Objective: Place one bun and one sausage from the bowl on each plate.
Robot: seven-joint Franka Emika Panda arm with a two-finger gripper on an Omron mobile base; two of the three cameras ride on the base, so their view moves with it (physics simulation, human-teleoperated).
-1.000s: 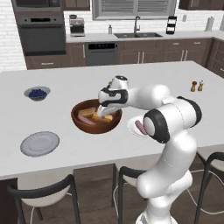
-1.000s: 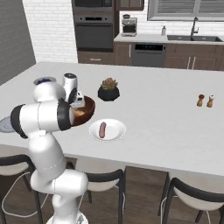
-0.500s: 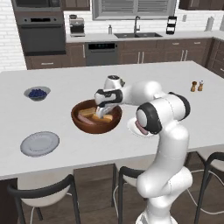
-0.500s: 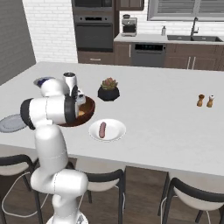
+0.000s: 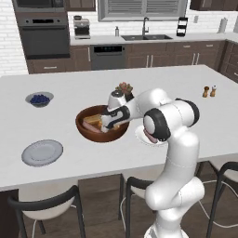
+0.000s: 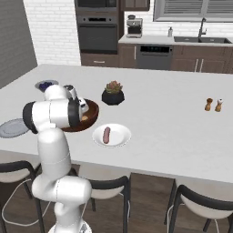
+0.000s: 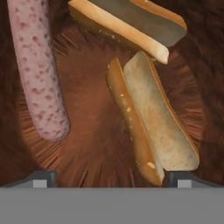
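Observation:
The reddish-brown wooden bowl [image 5: 88, 131] holds two buns and one sausage. In the hand view the pinkish sausage [image 7: 38, 70] lies at the left, one bun [image 7: 127, 22] lies across the top, and the other bun [image 7: 153, 122] runs down towards the right fingertip. My gripper [image 7: 112, 179] is open, low inside the bowl [image 7: 87, 144], with its tips wide apart, the right one at that bun's near end. From the left base view the gripper [image 5: 106, 127] reaches down into the bowl. The white plate [image 6: 119, 136] carries a second sausage [image 6: 106, 134]. The grey-blue plate [image 5: 42, 152] is bare.
A small grey bowl of blueberries [image 5: 39, 98] sits at the far left of the counter. A potted plant [image 6: 113, 93] stands just behind the wooden bowl. Salt and pepper shakers [image 6: 214, 104] stand far right. Dark stools line the counter's near edge.
The hand has dropped lower into the wooden bowl and the elbow has swung round. The food and the plates have not moved.

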